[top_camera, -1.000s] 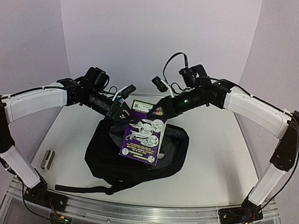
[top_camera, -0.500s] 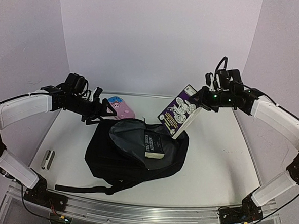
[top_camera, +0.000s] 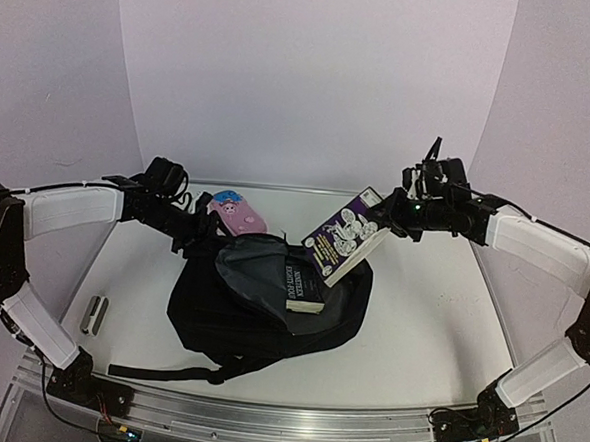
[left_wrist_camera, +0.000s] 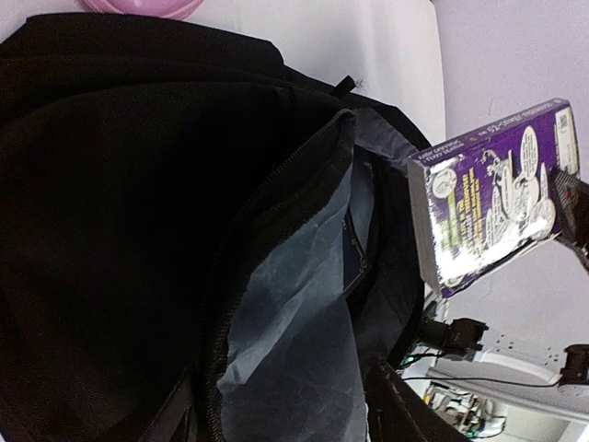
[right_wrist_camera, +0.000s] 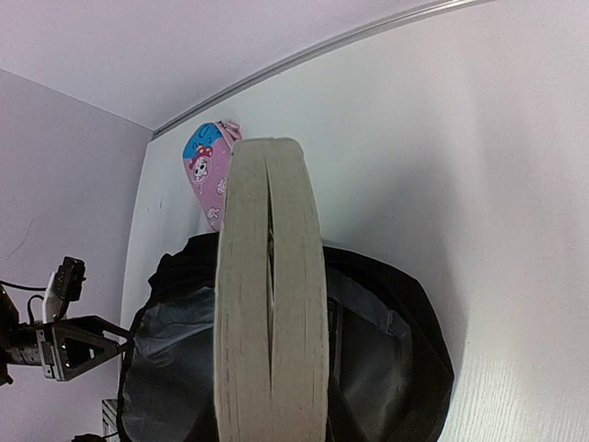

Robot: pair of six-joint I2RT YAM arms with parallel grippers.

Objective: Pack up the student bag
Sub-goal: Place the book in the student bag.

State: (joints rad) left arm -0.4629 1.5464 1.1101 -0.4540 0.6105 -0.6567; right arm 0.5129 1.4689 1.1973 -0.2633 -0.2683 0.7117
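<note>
Lowered since a moment ago, the purple book (top_camera: 342, 244) tilts over the far-right rim of the student bag (top_camera: 259, 324), clamped in the right pincer (top_camera: 390, 219), angled to slide in. The bag lies mid-counter (top_camera: 429, 319). The left pincer (top_camera: 194, 237) meets its far-left rim, perhaps propping the mouth; I cannot tell its grip.

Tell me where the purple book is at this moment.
In the top view, the purple book hangs right of centre in the right gripper, tilted above the right rim of the open black backpack, near the second book lying in it.
</note>
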